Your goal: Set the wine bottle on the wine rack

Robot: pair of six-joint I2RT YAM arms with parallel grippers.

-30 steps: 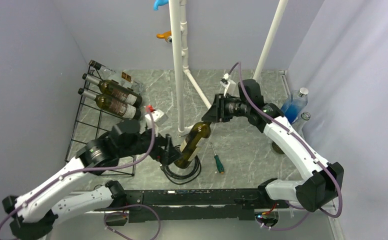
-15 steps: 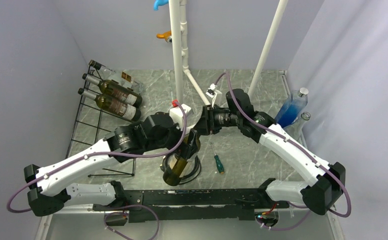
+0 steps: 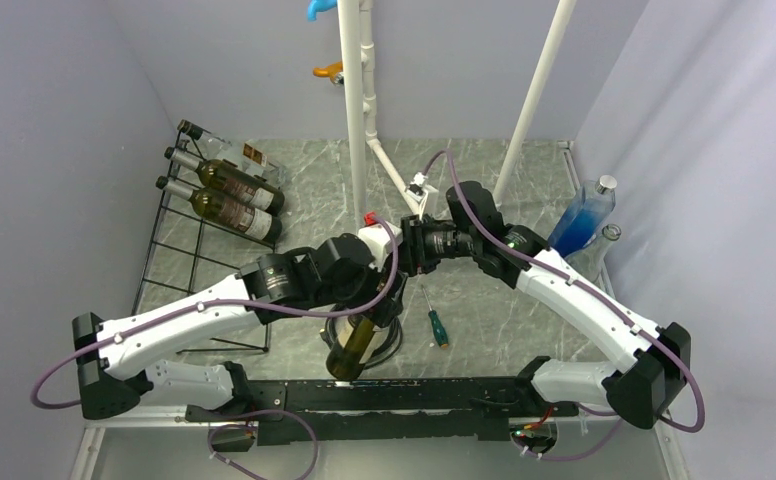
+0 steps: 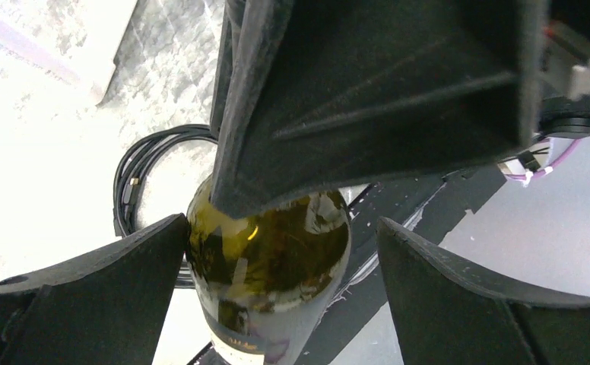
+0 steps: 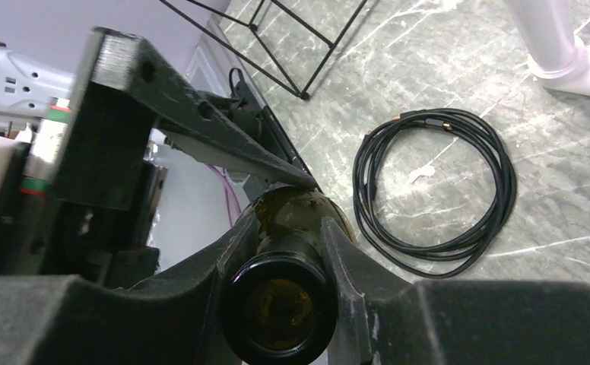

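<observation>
Swung in from the left, the left end effector [image 4: 277, 262] now stands spread either side of the wine bottle [image 3: 356, 345]. It hangs tilted over the counter's [image 3: 494, 300] near middle, neck pinched by the right end effector [image 5: 287, 255], right of the wine rack [image 3: 200, 250].

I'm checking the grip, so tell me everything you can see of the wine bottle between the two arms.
The wine bottle is glossy dark olive-green glass with a light label low on its body. It is tilted, neck toward the right arm, base toward the near edge of the table. The right gripper is shut on its neck; the left gripper has open fingers flanking its shoulder, not gripping.
</observation>
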